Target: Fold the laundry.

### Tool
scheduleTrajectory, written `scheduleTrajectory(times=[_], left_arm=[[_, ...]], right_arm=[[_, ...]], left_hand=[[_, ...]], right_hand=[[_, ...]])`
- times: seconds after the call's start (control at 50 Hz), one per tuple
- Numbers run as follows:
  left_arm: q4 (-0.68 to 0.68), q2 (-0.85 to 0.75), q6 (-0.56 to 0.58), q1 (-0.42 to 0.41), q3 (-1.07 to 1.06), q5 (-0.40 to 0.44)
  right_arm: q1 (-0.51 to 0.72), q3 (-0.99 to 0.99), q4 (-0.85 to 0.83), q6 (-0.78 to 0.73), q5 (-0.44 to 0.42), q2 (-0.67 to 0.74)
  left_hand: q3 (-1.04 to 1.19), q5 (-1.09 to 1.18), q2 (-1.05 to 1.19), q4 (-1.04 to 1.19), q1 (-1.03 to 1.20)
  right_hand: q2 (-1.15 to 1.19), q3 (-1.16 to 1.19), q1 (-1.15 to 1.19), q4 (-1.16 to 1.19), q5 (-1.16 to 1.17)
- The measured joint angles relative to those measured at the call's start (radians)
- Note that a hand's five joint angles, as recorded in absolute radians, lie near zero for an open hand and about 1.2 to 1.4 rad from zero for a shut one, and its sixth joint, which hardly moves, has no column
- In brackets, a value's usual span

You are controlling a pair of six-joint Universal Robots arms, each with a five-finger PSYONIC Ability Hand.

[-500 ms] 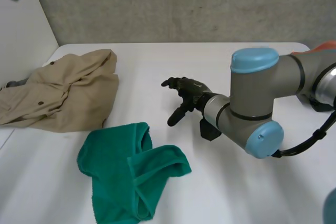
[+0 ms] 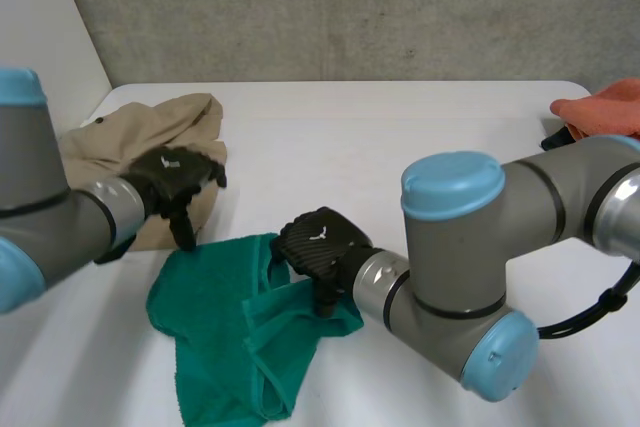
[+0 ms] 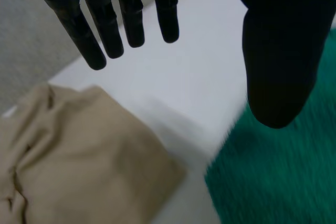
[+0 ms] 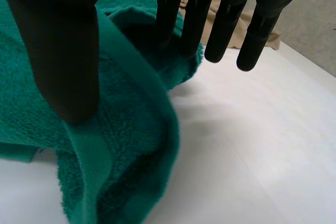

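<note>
Green towel (image 2: 215,317) lies crumpled near the table's (image 2: 400,137) front-left, just beside the tan jacket (image 2: 150,122). Right hand (image 2: 318,247) straddles its raised right fold with fingers straight and unpinched. Left hand (image 2: 175,175) hovers released over its far corner, so each should probably grip a separate corner before spreading. Count: one towel, one jacket, one orange cloth (image 2: 600,107) at the right edge.

green towel (image 2: 212,299): fuzzy terry cloth | beige garment (image 2: 180,112): smooth woven cloth | table (image 2: 400,137): matt white

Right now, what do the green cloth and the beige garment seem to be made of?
Green cloth: likely cotton terry, matte; fuzzy looped pile with a flat woven band along its edge.
Beige garment: seemingly a smooth, thin woven fabric, perhaps cotton; matte, with soft creases.
</note>
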Motion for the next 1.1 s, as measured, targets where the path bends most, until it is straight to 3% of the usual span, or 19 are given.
scheduleTrajectory(times=[0.12,0.2,0.24,0.32,0.42,0.54,0.62,0.82,1.0,1.08,1.1], left_arm=[[0.023,-0.043,0.073,-0.009,-0.054,-0.020],[0.015,-0.061,0.102,-0.019,-0.068,-0.026],[0.010,-0.061,0.107,-0.024,-0.062,-0.029],[0.018,-0.042,0.091,-0.039,-0.014,-0.040],[0.062,0.029,-0.019,-0.079,0.086,-0.076],[0.125,0.188,-0.248,-0.163,0.210,-0.205],[0.126,0.257,-0.333,-0.238,0.208,-0.296],[0.099,0.266,-0.248,-0.400,0.009,-0.366],[0.198,0.041,-0.205,-0.501,-0.055,-0.405],[0.183,-0.069,-0.232,-0.527,-0.026,-0.448],[0.162,-0.100,-0.249,-0.535,-0.013,-0.460]], right_arm=[[0.014,0.017,-0.043,0.026,-0.002,0.020],[0.016,0.016,-0.052,0.036,-0.002,0.024],[0.013,0.009,-0.062,0.039,0.002,0.019],[-0.009,-0.009,-0.115,0.052,0.036,-0.011],[-0.061,-0.036,-0.255,0.095,0.137,-0.089],[-0.132,-0.090,-0.476,0.153,0.277,-0.170],[-0.162,-0.163,-0.471,0.156,0.321,-0.161],[-0.227,-0.381,-0.130,0.166,0.345,0.015],[-0.272,-0.507,-0.056,0.197,0.356,0.204],[-0.284,-0.563,-0.084,0.199,0.385,0.283],[-0.286,-0.584,-0.105,0.202,0.397,0.313]], left_hand=[[-0.002,0.001,-0.002,-0.002,0.000],[0.349,0.346,0.349,0.342,0.376],[0.646,0.660,0.651,0.662,0.712],[0.799,0.760,0.803,0.816,0.764],[0.801,0.760,0.805,0.819,0.764],[0.801,0.760,0.805,0.819,0.764],[0.801,0.760,0.805,0.819,0.764],[0.805,0.760,0.808,0.820,0.764],[0.777,0.757,0.774,0.788,0.756],[0.563,0.581,0.550,0.570,0.531],[0.415,0.429,0.396,0.419,0.364]], right_hand=[[0.179,0.174,0.188,0.176,0.170],[0.576,0.565,0.555,0.571,0.566],[0.614,0.607,0.563,0.619,0.607],[0.614,0.612,0.563,0.626,0.612],[0.614,0.612,0.563,0.626,0.612],[0.614,0.612,0.563,0.626,0.612],[0.614,0.612,0.563,0.626,0.624],[0.614,0.612,0.563,0.627,0.626],[0.614,0.614,0.562,0.631,0.626],[0.614,0.618,0.562,0.631,0.626],[0.614,0.617,0.562,0.632,0.626]])
